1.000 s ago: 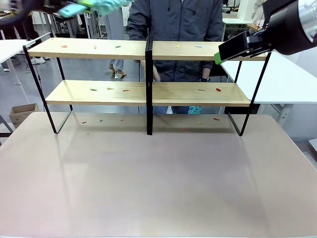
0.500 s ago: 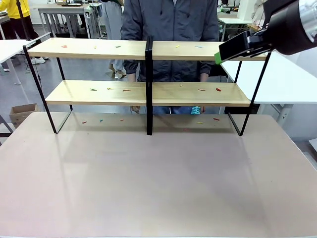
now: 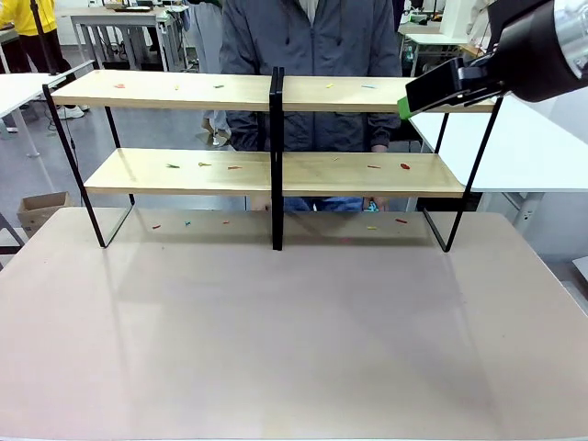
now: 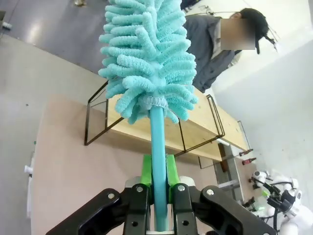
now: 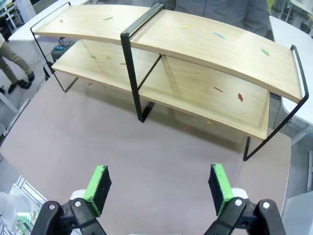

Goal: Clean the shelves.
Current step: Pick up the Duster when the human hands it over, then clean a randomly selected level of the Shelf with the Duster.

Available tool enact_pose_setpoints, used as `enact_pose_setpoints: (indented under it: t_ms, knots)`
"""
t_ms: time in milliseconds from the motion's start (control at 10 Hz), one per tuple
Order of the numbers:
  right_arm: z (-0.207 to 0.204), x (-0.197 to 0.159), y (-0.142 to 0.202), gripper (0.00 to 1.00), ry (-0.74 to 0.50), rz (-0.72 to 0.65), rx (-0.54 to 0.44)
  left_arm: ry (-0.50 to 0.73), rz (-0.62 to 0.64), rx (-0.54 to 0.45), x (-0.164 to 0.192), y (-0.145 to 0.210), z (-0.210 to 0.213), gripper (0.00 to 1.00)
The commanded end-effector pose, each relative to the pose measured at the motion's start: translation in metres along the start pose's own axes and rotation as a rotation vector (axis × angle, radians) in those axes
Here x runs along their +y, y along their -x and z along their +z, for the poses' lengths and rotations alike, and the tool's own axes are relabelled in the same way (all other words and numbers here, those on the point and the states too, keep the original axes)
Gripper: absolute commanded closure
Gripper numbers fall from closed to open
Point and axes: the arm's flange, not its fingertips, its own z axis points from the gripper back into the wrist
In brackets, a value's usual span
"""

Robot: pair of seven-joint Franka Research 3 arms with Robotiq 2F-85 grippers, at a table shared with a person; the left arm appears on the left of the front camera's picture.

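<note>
The shelves [image 3: 184, 90] stand along the table's far edge, two light wooden boards on a black frame with a central upright. Small coloured scraps [image 3: 405, 166] lie scattered on both boards and on the table beneath them. In the left wrist view my left gripper [image 4: 159, 166] is shut on the teal handle of a fluffy teal duster [image 4: 146, 58], held high in front of the shelves [image 4: 195, 132]. My right gripper [image 3: 406, 101] hovers at the top board's right end. In its wrist view the right gripper [image 5: 159, 183] is open and holds nothing, above the shelves [image 5: 205, 44].
A person in a grey jacket [image 3: 312, 55] stands right behind the shelves. White tables flank the scene at left [image 3: 18, 87] and right [image 3: 524, 147]. A cardboard box [image 3: 41, 209] sits on the floor at left. The near tabletop [image 3: 294, 340] is bare.
The left arm with the duster has left the front view's upper left corner. The person has shifted slightly behind the shelves. My right gripper has stayed put.
</note>
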Motion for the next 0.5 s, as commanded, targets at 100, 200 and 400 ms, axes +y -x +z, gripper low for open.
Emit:
enact_pose_setpoints:
  t_ms: [100, 200, 400]
  knots:
    - [-0.0003, -0.0003, 0.0001, 0.0, 0.003, 0.002, 0.0, -0.004, -0.013, 0.009, -0.0087, -0.0036, -0.0004, 1.0]
    - [-0.0003, -0.0003, 0.0001, 0.0, 0.003, 0.002, 0.0, -0.004, -0.013, 0.009, -0.0087, -0.0036, -0.0004, 1.0]
    - [-0.0003, -0.0003, 0.0001, 0.0, 0.003, 0.002, 0.0, -0.004, -0.013, 0.009, -0.0087, -0.0036, -0.0004, 1.0]
